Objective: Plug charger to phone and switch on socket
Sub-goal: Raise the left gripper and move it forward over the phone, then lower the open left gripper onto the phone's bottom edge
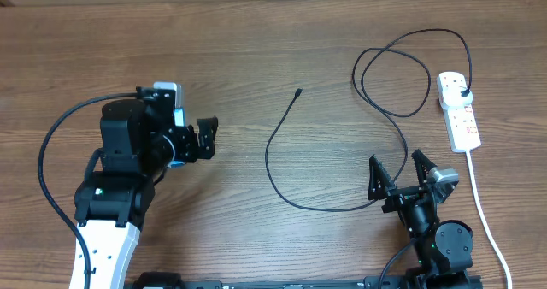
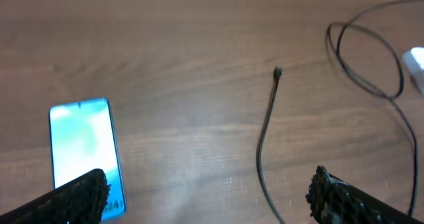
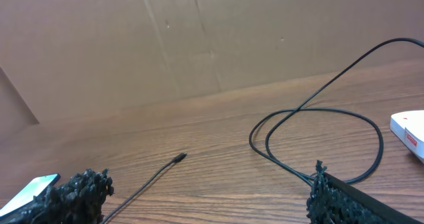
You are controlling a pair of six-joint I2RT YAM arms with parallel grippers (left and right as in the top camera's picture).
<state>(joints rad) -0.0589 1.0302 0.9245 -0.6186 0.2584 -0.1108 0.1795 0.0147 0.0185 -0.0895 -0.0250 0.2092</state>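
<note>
2 sets of fingers are held wide apart and empty: right gripper (image 1: pixel 397 165) nearest, left gripper (image 1: pixel 205 138) beside the half-hidden phone (image 2: pixel 83 148). The charger (image 1: pixel 273 152) tip is pointed toward the far side; its plug is seated in the socket (image 1: pixel 459 109), laid lengthwise near-to-far.

The worktop (image 1: pixel 256 32) is matt wood grain. The phone (image 2: pixel 83 141) screen is glossy; the socket (image 1: pixel 459 111) is smooth white plastic, the charger (image 1: pixel 267 156) matt black.

There's the phone (image 2: pixel 83 144), screen glowing, flat on the tabletop (image 2: pixel 199 32) lower left. The charger (image 2: pixel 277 73) tip lies well apart, its cable looping upper right. The left gripper (image 2: pixel 209 191) has its jaws spread wide, holding nothing.
</note>
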